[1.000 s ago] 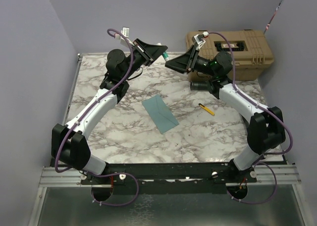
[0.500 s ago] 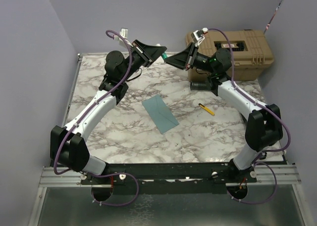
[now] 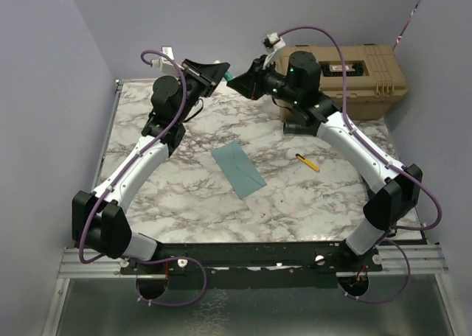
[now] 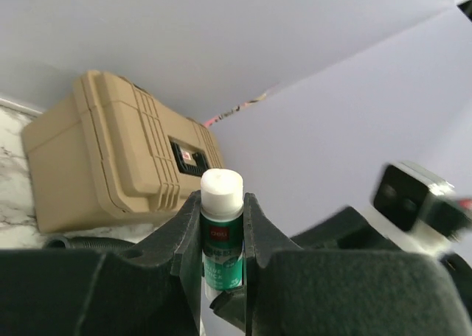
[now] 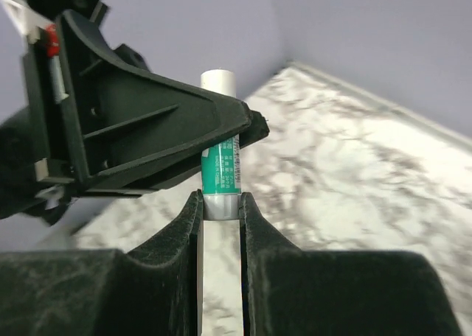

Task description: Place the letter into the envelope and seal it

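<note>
Our left hand (image 4: 222, 200) pinches the green-and-white plastic glue stick (image 4: 221, 259), our right hand (image 5: 219, 205) clamps its grey end, probably to uncap it; the flat teal paper envelope (image 3: 238, 168) lies on the bench (image 3: 295, 196), and we see no letter.

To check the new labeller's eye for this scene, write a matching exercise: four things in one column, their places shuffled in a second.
Things
1. glue stick
2. envelope
3. tan case
4. small yellow-and-black item

Places
A. lying flat in the middle of the marble table
B. standing at the back right corner
C. lying loose on the table, right of centre
D. held up in the air at the back

Pairs: 1-D, 2-A, 3-B, 4-C
</note>
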Robot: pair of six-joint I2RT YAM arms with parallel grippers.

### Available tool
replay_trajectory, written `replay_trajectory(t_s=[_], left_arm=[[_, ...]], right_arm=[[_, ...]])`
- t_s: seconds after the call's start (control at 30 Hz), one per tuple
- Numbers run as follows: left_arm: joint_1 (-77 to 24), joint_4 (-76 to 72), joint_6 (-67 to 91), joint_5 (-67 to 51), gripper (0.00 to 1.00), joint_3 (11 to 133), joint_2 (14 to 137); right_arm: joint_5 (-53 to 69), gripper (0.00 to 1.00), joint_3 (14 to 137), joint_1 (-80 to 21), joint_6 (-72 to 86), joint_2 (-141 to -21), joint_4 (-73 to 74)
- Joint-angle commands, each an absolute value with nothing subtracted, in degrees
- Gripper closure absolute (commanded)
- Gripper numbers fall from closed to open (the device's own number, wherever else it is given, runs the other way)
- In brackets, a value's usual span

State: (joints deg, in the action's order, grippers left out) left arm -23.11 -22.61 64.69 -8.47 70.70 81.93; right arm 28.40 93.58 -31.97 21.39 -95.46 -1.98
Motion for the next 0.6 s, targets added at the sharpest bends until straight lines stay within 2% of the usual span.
replay_trajectory(t_s=[0.0,0.13,0.2,0.27,0.3,0.37,0.4,0.43,0.5,0.57], left_arm=[[-25.0,-15.7,69.5,-7.2,1.00,72.1,80.3],[-25.0,-9.0,69.7,-5.4,1.00,74.3,80.4],[-24.8,-5.2,69.0,-5.4,1.00,76.3,81.4],[-24.4,-3.8,68.0,-6.0,1.00,76.7,82.2],[-24.2,-4.1,67.9,-6.3,1.00,76.4,82.4],[-23.6,-4.8,66.1,-8.0,1.00,76.2,83.1],[-23.2,-5.0,65.3,-8.7,1.00,76.0,83.2],[-22.9,-5.9,64.4,-9.3,1.00,75.4,83.1],[-22.2,-8.5,62.2,-11.3,1.00,74.3,82.6],[-21.5,-11.5,59.8,-15.0,1.00,74.1,82.3]], right_arm=[[-2.7,0.99,99.1,-39.5,0.1,-99.5,13.5],[-19.0,0.99,100.8,-43.6,-7.7,-102.7,15.5],[-18.7,0.99,101.8,-43.8,-7.3,-102.9,17.7],[-10.4,0.98,101.4,-43.3,-4.4,-101.1,18.4],[-6.6,0.93,100.8,-42.5,-2.2,-99.7,18.4],[6.3,0.71,98.8,-39.8,4.7,-96.5,16.9],[13.5,0.54,97.4,-38.1,7.9,-94.3,15.4],[17.5,0.45,96.3,-36.5,11.7,-92.9,14.1],[22.2,0.37,95.0,-33.6,20.6,-90.8,12.8],[26.6,0.34,93.6,-31.5,29.7,-89.0,12.2]])
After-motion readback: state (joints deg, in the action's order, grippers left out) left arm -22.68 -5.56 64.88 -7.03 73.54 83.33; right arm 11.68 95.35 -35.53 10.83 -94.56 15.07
